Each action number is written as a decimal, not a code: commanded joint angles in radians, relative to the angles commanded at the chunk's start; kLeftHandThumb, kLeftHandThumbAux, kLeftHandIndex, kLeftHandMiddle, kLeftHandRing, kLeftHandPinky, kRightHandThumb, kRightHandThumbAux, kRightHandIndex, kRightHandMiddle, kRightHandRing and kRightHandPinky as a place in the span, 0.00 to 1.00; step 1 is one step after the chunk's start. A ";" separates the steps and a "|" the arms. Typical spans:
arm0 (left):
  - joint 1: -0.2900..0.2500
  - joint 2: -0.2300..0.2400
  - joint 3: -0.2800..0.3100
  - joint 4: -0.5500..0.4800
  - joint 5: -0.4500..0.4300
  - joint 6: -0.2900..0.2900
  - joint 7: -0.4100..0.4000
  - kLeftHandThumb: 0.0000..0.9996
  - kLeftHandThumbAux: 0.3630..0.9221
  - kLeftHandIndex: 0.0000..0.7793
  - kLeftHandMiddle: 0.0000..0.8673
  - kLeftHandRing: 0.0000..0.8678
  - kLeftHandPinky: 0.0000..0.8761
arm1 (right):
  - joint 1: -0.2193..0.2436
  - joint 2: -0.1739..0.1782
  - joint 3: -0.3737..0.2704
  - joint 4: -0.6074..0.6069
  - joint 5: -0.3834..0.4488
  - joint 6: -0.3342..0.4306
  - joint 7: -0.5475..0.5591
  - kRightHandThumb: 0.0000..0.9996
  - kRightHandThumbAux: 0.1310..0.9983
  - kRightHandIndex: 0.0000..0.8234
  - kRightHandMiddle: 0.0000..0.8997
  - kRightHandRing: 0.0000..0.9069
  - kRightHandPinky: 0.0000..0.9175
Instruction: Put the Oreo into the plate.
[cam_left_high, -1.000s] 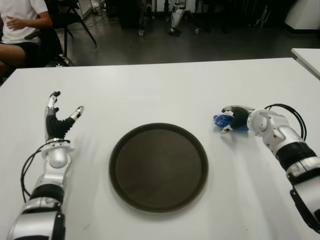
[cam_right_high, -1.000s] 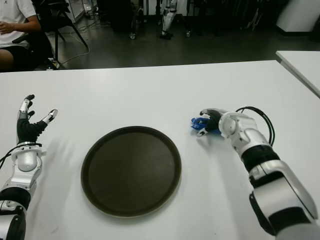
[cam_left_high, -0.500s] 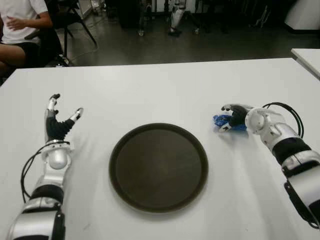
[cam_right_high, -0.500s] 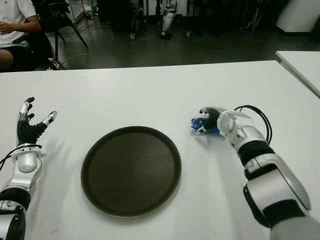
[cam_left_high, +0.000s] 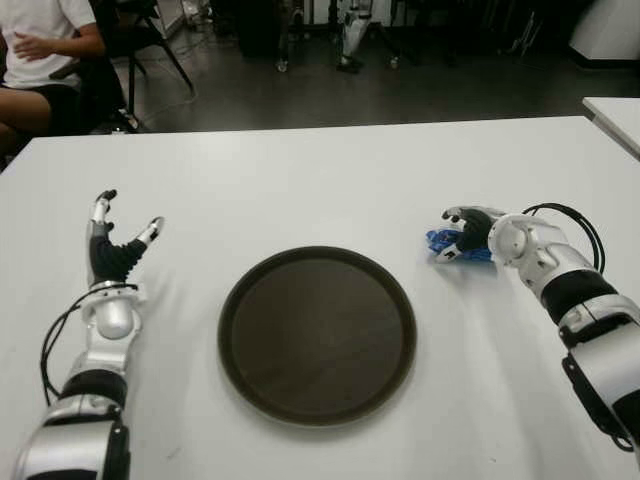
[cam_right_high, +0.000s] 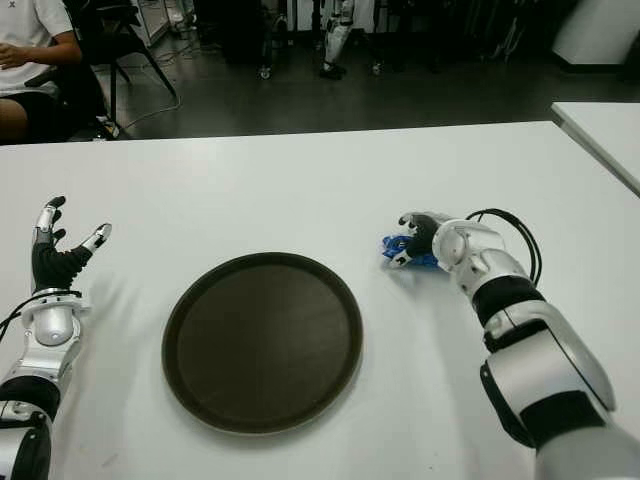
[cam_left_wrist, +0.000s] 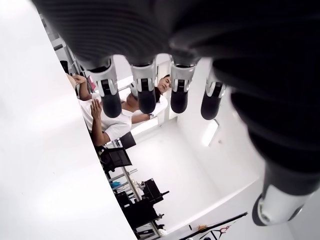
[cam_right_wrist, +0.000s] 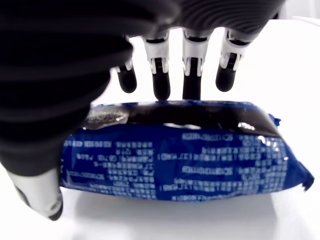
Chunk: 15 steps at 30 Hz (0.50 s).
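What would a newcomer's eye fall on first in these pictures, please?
The round dark plate, bare, at the middle of the white table. To its right, the right hand is cupped over the blue Oreo packet, not yet closed on it. The left hand shows open, far left.

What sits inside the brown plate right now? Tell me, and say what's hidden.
Nothing shows inside the plate; its dark surface is bare. The Oreo pack lies on the white table, to the plate's right, under the right hand. What lies beneath the plate is covered.
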 joint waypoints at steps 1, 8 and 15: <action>0.001 0.000 -0.001 -0.002 0.001 0.000 0.000 0.00 0.50 0.02 0.02 0.00 0.00 | 0.000 0.000 0.001 0.002 -0.001 0.000 -0.003 0.03 0.62 0.05 0.18 0.18 0.15; -0.001 0.004 -0.004 0.002 0.004 0.003 -0.004 0.00 0.48 0.02 0.02 0.00 0.00 | -0.002 0.000 0.005 0.014 -0.002 -0.004 -0.016 0.02 0.62 0.07 0.18 0.18 0.16; -0.009 0.002 0.005 0.018 -0.009 0.007 -0.013 0.00 0.50 0.03 0.03 0.00 0.00 | -0.001 -0.004 0.000 0.010 0.005 0.003 -0.006 0.06 0.62 0.05 0.16 0.16 0.14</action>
